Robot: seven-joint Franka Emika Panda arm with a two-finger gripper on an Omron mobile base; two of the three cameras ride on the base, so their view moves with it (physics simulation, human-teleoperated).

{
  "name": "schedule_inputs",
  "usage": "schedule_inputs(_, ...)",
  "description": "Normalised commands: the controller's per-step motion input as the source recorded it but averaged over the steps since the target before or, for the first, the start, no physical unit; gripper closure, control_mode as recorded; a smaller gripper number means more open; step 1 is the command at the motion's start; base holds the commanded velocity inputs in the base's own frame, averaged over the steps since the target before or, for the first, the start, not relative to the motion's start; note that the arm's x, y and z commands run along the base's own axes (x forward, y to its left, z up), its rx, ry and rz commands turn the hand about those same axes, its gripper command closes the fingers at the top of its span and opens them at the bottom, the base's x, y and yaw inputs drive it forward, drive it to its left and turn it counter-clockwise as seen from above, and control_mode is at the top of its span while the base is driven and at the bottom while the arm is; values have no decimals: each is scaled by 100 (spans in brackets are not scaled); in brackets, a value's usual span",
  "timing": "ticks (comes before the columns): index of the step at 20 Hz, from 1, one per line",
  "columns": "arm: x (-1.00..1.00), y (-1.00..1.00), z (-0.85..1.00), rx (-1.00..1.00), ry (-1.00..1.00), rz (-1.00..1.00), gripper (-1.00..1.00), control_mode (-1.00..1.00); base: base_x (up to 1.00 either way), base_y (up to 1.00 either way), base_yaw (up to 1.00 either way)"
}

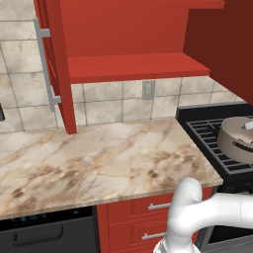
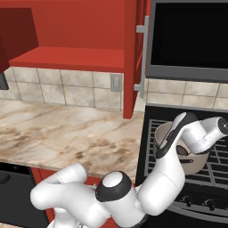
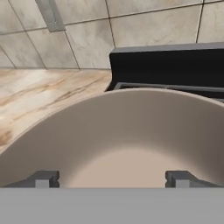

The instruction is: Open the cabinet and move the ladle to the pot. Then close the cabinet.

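Over stove grates beside marble counter, gripper poised with fingers spread apart, directly above grey pot interior.

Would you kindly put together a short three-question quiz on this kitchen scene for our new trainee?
1. True or false: the cabinet doors stand open.
2. Where does the pot sit? A) on the marble counter B) on the stove grates C) on the cabinet shelf
3. Fill in: in the hand view, the end effector looks into the pot with its fingers spread ____.

Key: 1 true. 2 B: the pot rests on the stove, not on the counter. 3 apart: the fingertips stand wide, with nothing between them.
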Motion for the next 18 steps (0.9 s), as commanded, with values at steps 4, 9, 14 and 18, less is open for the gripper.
schedule_inputs(4, -42, -5, 16, 0, -4, 0, -100, -100, 0, 0, 0)
schedule_inputs(9, -62, -27, 42, 0, -8, 0, -100, -100, 0, 0, 0)
schedule_inputs(14, -56, -21, 61, 1, -9, 0, -100, -100, 0, 0, 0)
schedule_inputs(18, -18, 0, 64, 11, -6, 2, -100, -100, 0, 0, 0)
